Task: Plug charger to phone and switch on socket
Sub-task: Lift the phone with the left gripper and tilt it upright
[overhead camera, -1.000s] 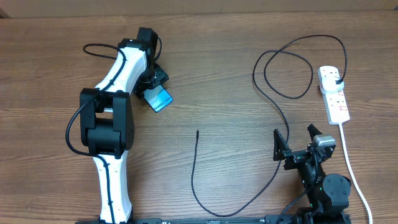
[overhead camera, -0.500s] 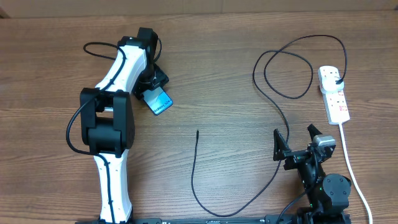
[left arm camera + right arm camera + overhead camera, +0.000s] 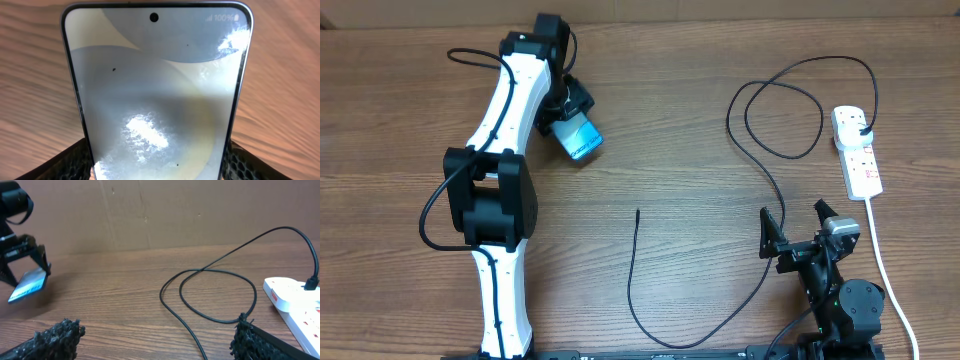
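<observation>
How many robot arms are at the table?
2. The left arm stretches toward the far side, gripping the phone; the right arm sits folded at the near edge. None seem hidden.

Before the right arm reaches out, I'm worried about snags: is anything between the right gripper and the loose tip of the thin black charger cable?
Nothing visible does. Only bare brown wooden table separates the open right gripper from the tip of the thin black charger cable; that cable's own slack passes beside the gripper.
</observation>
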You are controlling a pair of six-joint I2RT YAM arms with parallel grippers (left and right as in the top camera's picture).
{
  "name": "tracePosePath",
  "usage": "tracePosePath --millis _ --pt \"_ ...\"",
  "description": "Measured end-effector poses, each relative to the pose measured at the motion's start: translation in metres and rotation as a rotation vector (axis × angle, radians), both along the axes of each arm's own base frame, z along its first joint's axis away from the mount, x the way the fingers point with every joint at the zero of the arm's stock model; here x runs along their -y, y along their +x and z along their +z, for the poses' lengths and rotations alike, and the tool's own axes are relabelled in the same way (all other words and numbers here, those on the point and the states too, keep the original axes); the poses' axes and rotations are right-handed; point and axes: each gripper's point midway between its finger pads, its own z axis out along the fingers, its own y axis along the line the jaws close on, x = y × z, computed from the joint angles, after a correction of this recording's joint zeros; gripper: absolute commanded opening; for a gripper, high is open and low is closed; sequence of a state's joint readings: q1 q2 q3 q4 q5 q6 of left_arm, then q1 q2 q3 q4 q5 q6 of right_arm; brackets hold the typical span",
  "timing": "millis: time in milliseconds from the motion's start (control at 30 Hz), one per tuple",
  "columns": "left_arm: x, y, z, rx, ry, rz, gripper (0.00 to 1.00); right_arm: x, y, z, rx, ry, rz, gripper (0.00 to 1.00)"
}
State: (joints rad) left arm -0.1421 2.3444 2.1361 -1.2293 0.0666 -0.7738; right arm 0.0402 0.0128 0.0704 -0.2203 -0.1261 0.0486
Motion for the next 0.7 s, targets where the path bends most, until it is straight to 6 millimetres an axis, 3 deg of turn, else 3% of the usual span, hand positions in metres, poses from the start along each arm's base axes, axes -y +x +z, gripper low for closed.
tracePosePath --millis 267,500,700 --pt "0.042 0.013 0.034 0.059 -0.240 -0.042 0.04 0.000 0.000 0.000 0.000 0.000 0.000 1.00" --pt "0.088 0.002 0.057 0.015 -0.542 -0.097 0.04 0.000 0.000 0.000 0.001 0.000 0.000 1.00" --pt "0.116 -0.010 0.082 -0.047 -0.764 -0.095 0.04 0.000 0.000 0.000 0.000 0.000 0.000 1.00"
